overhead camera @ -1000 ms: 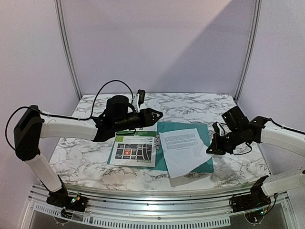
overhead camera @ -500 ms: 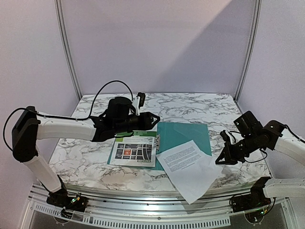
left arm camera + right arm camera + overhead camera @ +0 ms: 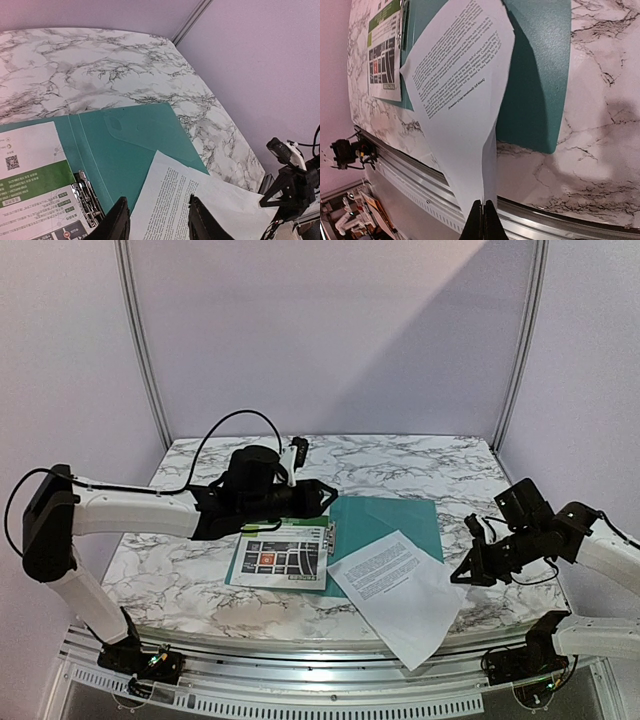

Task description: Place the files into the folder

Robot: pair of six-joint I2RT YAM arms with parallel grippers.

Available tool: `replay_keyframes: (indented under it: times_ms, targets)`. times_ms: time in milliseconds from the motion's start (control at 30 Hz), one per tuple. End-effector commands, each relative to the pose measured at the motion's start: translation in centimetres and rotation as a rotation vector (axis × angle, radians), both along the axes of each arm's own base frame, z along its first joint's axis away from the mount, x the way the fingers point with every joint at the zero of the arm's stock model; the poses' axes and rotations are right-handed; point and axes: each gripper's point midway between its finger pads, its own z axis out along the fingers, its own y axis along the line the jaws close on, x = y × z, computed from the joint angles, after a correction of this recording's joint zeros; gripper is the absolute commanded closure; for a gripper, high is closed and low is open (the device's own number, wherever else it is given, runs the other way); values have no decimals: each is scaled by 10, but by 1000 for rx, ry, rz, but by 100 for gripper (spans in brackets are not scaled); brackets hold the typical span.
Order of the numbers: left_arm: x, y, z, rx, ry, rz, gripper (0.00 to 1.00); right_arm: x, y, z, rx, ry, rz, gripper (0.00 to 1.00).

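The teal folder (image 3: 392, 518) (image 3: 135, 145) (image 3: 540, 75) lies open on the marble table. The green-header file (image 3: 280, 552) (image 3: 30, 172) (image 3: 385, 50) rests on its left half beside the metal clip (image 3: 87, 197). My right gripper (image 3: 458, 578) (image 3: 483, 210) is shut on a corner of the white text file (image 3: 395, 590) (image 3: 460, 85) (image 3: 200, 200), which is creased at the pinch. That file slants across the folder's near right corner and hangs over the table's front edge. My left gripper (image 3: 325, 492) (image 3: 157, 220) hovers open above the folder's middle, nothing between its fingers.
The aluminium rail (image 3: 330, 685) (image 3: 560, 225) runs along the near table edge under the overhanging sheet. Bare marble (image 3: 400, 465) lies behind the folder and to its right (image 3: 600, 125). Frame posts (image 3: 140, 350) stand at the back corners.
My right gripper has pulled the white file toward the near right, turning it so its corner overhangs the front edge. The left arm has barely shifted.
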Motion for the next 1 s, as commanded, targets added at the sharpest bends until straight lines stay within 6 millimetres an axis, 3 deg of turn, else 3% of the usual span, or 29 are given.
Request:
replay_keyframes:
  times_ms: [0,167,267,433,767,967]
  targets:
    - [-9,2,19,-6,-33,7,60,19,-9,-7,84,35,-120,100]
    - [-13,3,19,-4,-33,8,60,34,-21,-7,184,62,-215,100]
    - [-15,2,18,0,-29,2,60,37,-18,-11,234,74,-225,100]
    - [-21,0,15,47,-22,-8,60,25,-8,-28,341,176,-249,100]
    - [-41,6,-18,207,36,-26,59,6,-28,-75,312,248,-466,100]
    - [-60,-5,-33,284,62,-59,59,-1,-39,-93,312,257,-585,100]
